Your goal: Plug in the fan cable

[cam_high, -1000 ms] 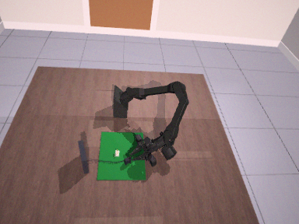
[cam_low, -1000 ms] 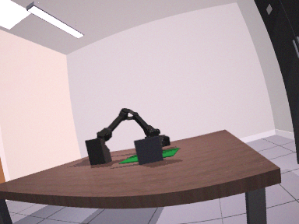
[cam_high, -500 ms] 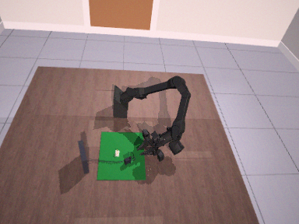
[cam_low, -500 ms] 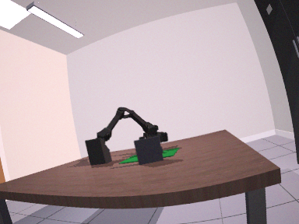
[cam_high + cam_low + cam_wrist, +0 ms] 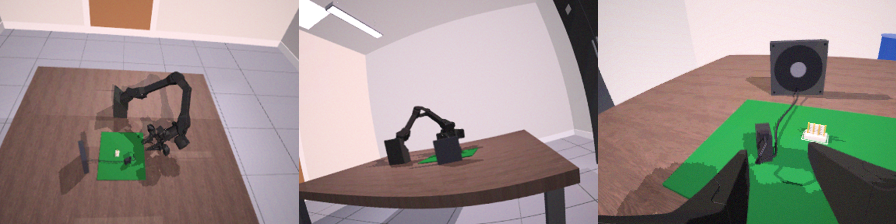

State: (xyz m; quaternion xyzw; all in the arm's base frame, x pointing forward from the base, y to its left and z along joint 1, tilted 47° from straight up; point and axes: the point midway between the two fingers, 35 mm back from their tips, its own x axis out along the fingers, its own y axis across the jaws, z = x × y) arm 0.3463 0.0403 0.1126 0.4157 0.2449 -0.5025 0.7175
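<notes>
White four-pin header (image 5: 117, 153) (image 5: 816, 133), one, hidden from exterior | one black plug (image 5: 128, 160) (image 5: 764, 143), unplugged | jaws (image 5: 145, 145) parted, empty!

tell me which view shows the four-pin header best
The wrist view: the white header and its upright pins are distinct there. The top view shows only a small pale patch; in the exterior view I can't make it out.

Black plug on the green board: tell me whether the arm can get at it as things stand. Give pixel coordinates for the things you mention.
Probably yes: the tool (image 5: 144, 146) (image 5: 778, 152) is open, and nothing visible stands between it and the plug (image 5: 128, 160) (image 5: 764, 143).
</notes>
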